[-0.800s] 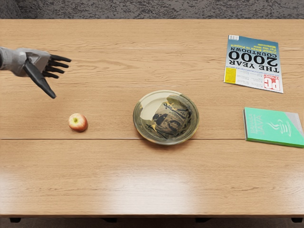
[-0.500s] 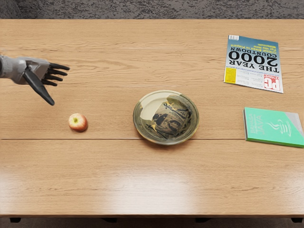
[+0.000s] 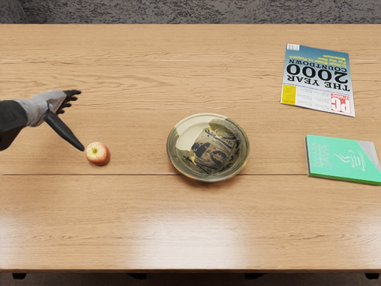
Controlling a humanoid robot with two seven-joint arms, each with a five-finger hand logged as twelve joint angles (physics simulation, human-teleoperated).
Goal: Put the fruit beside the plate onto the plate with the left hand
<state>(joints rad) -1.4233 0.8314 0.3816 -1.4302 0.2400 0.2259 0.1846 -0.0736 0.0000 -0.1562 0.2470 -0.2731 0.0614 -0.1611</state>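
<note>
A small red and yellow apple (image 3: 97, 153) lies on the wooden table, left of the plate. The plate (image 3: 178, 156) is a glossy olive dish with a dark pattern inside, near the table's middle, and holds nothing. My left hand (image 3: 64, 117) comes in from the left edge, open, with its fingers spread. Its long dark thumb points down and to the right, and the tip ends just left of the apple. The other fingertips sit higher, near the back of the hand. The right arm does not show.
A magazine (image 3: 317, 79) with "THE YEAR 2000 COUNTDOWN" on its cover lies at the back right. A green book (image 3: 342, 159) lies at the right edge. The table's near edge runs along the bottom of the picture.
My left hand has dropped and come closer to the apple, with its thumb tip now beside the fruit. Apple and plate have not moved.
</note>
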